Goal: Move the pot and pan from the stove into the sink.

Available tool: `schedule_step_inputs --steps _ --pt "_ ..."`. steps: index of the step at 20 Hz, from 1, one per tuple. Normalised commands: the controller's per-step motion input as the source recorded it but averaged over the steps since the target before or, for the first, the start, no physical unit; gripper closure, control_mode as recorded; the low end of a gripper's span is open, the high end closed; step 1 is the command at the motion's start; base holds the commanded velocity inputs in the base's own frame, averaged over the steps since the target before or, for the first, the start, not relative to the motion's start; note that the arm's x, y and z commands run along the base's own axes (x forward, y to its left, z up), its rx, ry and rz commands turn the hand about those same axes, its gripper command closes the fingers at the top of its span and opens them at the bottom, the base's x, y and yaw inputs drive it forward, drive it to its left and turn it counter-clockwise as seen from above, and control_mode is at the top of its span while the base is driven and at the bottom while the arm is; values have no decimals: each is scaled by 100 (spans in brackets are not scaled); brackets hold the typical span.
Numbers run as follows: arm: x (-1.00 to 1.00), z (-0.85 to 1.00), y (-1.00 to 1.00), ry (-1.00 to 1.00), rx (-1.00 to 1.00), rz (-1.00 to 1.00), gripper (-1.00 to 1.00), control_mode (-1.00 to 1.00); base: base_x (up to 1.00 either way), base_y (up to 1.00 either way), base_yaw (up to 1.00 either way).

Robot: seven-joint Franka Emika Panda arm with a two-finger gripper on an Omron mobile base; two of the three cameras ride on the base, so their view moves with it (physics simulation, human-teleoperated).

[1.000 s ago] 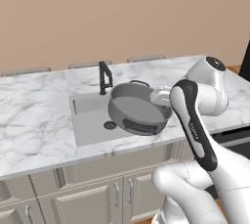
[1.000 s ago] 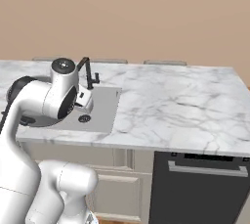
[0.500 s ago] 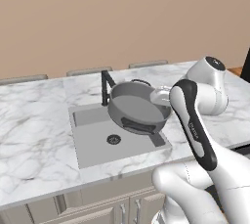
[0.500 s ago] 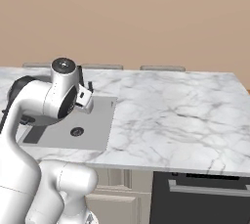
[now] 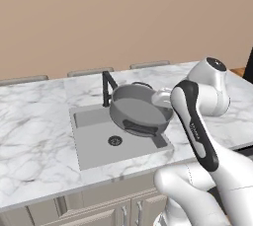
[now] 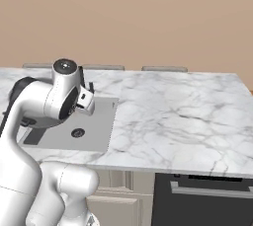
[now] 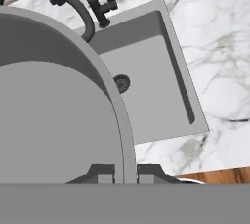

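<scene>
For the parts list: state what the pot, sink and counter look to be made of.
Pot: likely metal, matte grey, thin even wall and rim, dark loop handle. Sink: probably steel, flat grey with a round drain; the render shows no shine. Counter: looks like marble, white with grey veining.

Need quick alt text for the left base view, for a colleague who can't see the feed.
The arm holds the grey pot tilted above the sink, right beside the black faucet. The basin beneath shows its drain, with white marble counter all round.
</scene>
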Motion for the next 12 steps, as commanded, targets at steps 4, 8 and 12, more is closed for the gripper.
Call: schedule_step_inputs --steps 4,8,12 --pt "0 -24 0 7 -5 0 100 -100 0 0 0" --pt "0 -28 0 10 -7 0 100 -100 0 0 0" --pt "0 -33 0 12 -8 0 100 -100 0 0 0"
